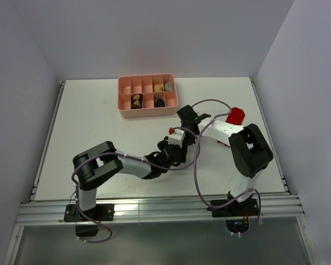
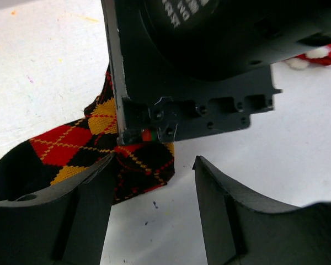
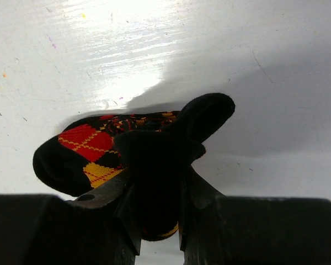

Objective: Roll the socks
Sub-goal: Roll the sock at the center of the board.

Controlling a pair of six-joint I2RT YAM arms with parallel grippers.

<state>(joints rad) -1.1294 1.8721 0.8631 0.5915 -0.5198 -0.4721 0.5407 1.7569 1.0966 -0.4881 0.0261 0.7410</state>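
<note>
Fabric of the red-orange argyle sock (image 3: 88, 143) is pinched tight between the fingers of your right tool (image 3: 157, 185) and lifted off the surface (image 3: 154, 44), probably to keep the fold gathered for rolling. Your left tool (image 2: 154, 165) hangs spread wide and empty, the sock's flat end at its 9 o'clock. Farther off, the red sock (image 1: 235, 115) lies at 2 o'clock and the pink tray (image 1: 148, 114) at 11.

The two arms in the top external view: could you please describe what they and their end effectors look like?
Both the left arm and right arm have white tubular links between bulky black joint housings. A thin lavender cable loops loosely along each. The left end effector and right end effector have matte black, wedge-shaped fingers.
</note>
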